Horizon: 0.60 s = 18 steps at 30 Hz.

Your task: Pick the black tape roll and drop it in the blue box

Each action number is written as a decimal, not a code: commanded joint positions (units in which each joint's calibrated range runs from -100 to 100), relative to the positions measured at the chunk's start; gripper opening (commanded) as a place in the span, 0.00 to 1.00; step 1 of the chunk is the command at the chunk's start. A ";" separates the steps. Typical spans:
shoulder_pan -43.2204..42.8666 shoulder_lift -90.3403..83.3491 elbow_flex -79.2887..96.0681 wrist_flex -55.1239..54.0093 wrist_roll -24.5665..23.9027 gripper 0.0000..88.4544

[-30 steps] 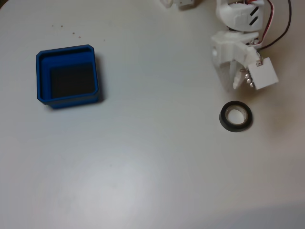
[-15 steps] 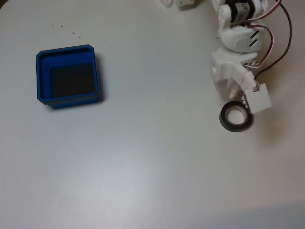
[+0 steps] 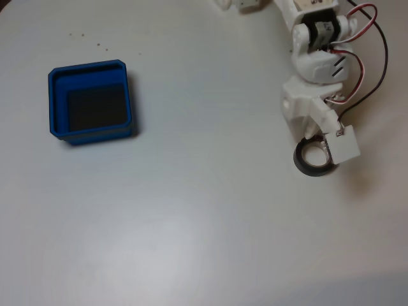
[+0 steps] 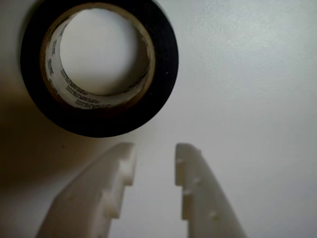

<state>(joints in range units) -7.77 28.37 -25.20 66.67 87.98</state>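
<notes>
The black tape roll (image 3: 308, 167) lies flat on the white table at the right of the fixed view, its pale beige core showing. My white gripper (image 3: 317, 141) hangs over the roll's upper edge and hides part of it. In the wrist view the tape roll (image 4: 163, 64) sits at the upper left, just beyond the gripper (image 4: 155, 148). Its two white fingers stand a small gap apart with only bare table between them. The blue box (image 3: 93, 132) rests far off at the left of the fixed view, its dark floor bare.
The white arm body (image 3: 317, 60) with red and black wires (image 3: 376, 57) comes in from the top right of the fixed view. A few dark specks (image 3: 89, 39) dot the table above the box.
The arm has reached down the fixed view over the last second. The gripper went from above the tape roll to over its upper edge. Roll and box have not moved.
</notes>
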 commanded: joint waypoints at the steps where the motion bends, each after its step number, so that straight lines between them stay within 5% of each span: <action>1: 0.10 -0.69 -4.09 -0.41 0.11 0.02; 10: 0.10 -0.69 -4.45 -0.58 -1.12 0.02; 18: 0.49 -0.69 -4.09 -4.04 -10.93 0.02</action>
<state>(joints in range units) -7.77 28.45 -25.74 63.71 78.71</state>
